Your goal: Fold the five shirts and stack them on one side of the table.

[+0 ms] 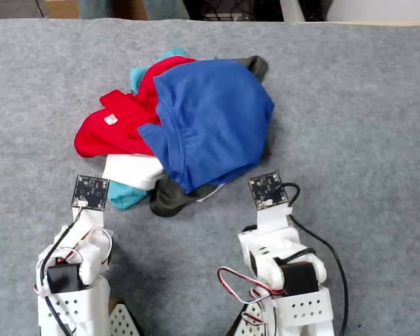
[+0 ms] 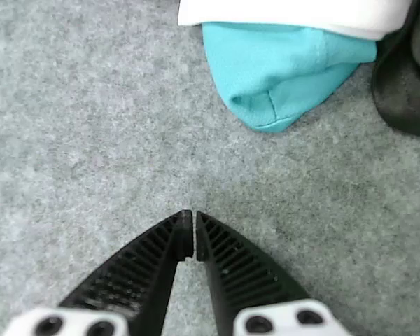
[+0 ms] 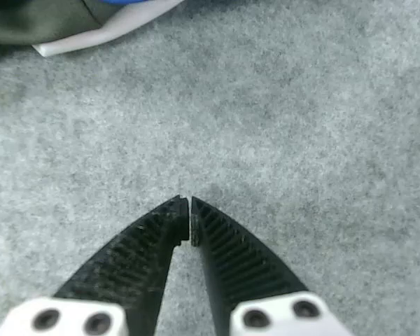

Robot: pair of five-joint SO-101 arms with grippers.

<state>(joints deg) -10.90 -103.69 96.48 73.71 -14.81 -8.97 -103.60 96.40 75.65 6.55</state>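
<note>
Loosely heaped shirts (image 1: 169, 133), longest left-to-right, blue shirt (image 1: 213, 119) topmost, left gripper (image 2: 194, 218) and right gripper (image 3: 189, 204) closed, empty

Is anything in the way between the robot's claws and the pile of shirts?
No, nothing visible. Only bare grey table lies between the left gripper and the teal shirt, and between the right gripper and the dark shirt. Both grippers are shut and touch no shirt.
</note>
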